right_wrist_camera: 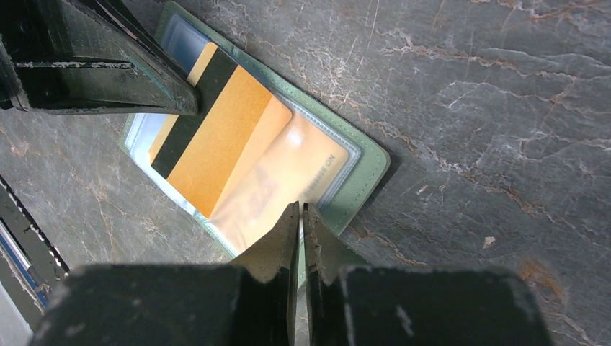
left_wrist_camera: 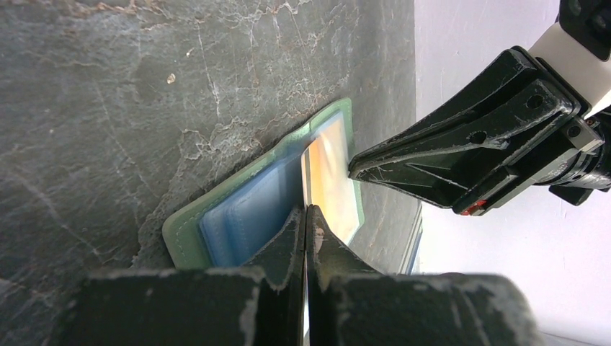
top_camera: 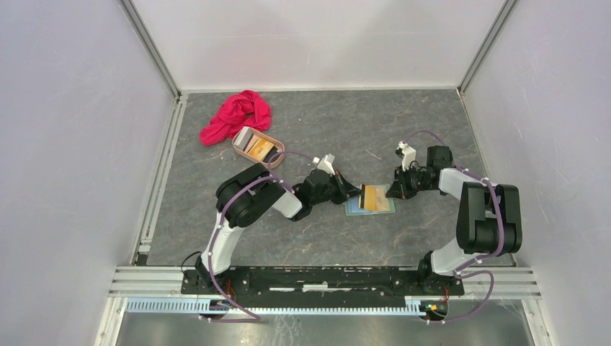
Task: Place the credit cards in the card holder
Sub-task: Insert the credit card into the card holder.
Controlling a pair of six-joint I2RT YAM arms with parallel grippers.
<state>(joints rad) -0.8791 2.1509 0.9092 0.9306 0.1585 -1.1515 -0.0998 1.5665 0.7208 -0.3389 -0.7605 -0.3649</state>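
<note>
We count two arms, a left arm (top_camera: 245, 202) and a right arm (top_camera: 483, 216), each with one pair of jaws. On the one table (top_camera: 346, 130) we find one card holder (right_wrist_camera: 364, 155), one pinkish tray (top_camera: 279, 160) and one red cloth (top_camera: 236, 115). At the holder we count one orange-gold card (right_wrist_camera: 216, 137) with one dark stripe, and what looks like a second card (right_wrist_camera: 302, 169) behind the clear pocket. In the tray we make out three cards (top_camera: 256, 145); any beneath them are hidden.
</note>
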